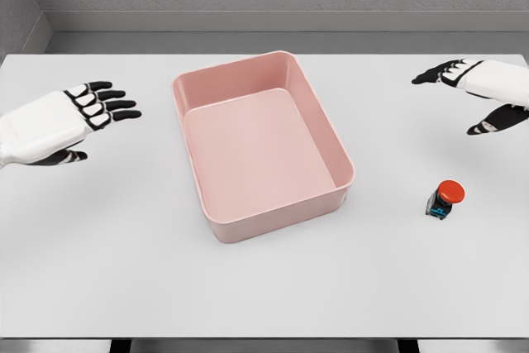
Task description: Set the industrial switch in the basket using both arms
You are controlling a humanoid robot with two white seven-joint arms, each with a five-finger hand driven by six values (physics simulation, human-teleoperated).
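The industrial switch (444, 198), a small dark block with a red round button on top, stands on the white table at the right, apart from the basket. The pink basket (240, 78) is a shallow rectangular tub in the middle of the table with nothing in it. My left hand (97, 109) hovers left of the basket with fingers stretched out, holding nothing. My right hand (467, 93) floats at the right edge, above and behind the switch, fingers spread and holding nothing.
The white table (264, 287) spans the whole view, its near edge at the bottom. A grey wall and floor strip lie behind the far edge.
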